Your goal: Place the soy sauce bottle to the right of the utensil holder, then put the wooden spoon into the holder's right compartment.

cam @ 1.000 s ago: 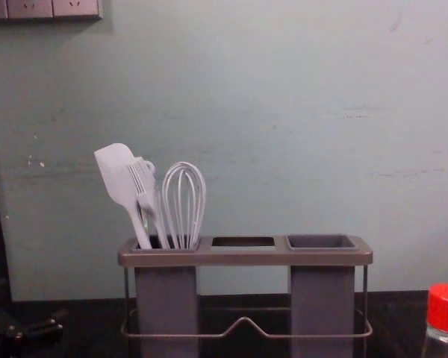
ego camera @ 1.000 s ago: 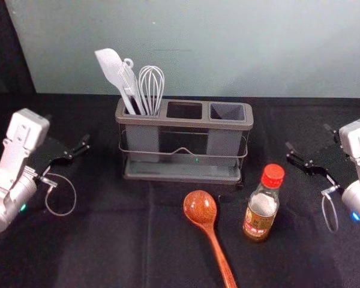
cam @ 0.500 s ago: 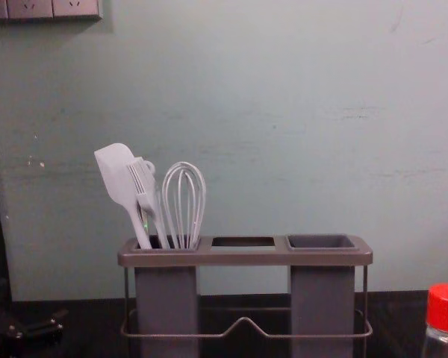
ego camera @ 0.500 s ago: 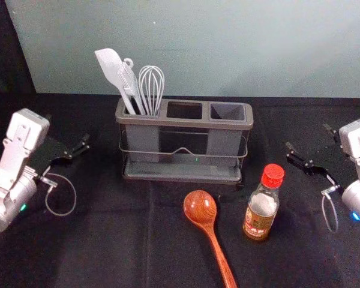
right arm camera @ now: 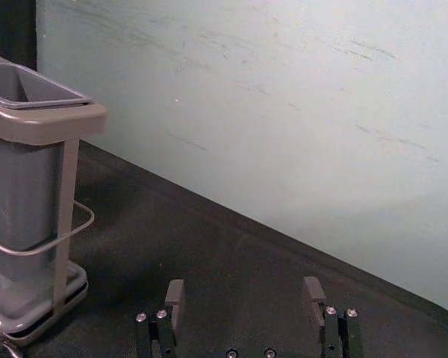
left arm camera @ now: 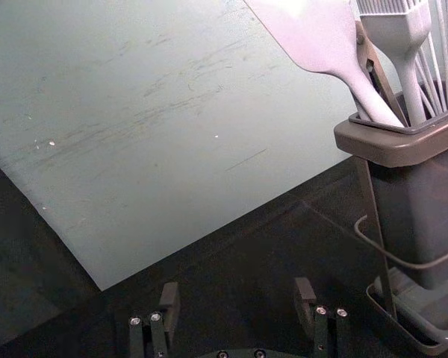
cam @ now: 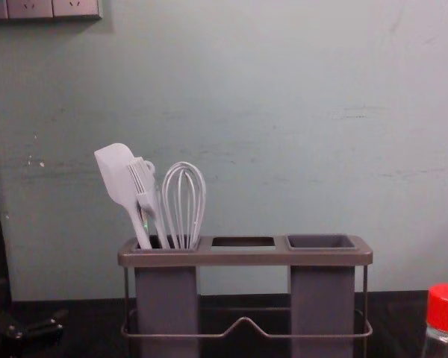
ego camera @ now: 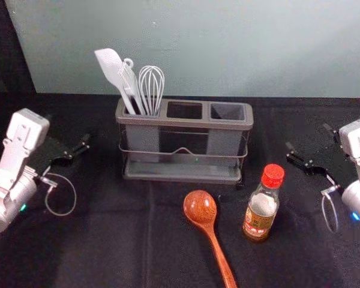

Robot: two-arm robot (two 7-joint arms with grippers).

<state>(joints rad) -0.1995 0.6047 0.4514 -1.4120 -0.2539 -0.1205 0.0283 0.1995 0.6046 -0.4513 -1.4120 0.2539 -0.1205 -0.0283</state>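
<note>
Both sets of jaws are spread and empty—left gripper (left arm camera: pixel 237 295) and right gripper (right arm camera: pixel 244 294) flank the utensil holder (ego camera: pixel 183 122), presumably keeping the approach free. Nearer, the soy sauce bottle (ego camera: pixel 262 207) stands right of the wooden spoon (ego camera: pixel 200 207), likely for easy reach.

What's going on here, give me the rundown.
Neither arm is handling anything. The left gripper and right gripper are both open, one off each side of the utensil holder. The soy sauce bottle stands upright nearer the robot than the holder, around its right end, with the wooden spoon lying to the bottle's left. A spatula, brush and whisk stand in the left compartment; the spoon's spot, the right compartment, has no utensil sticking out.
</note>
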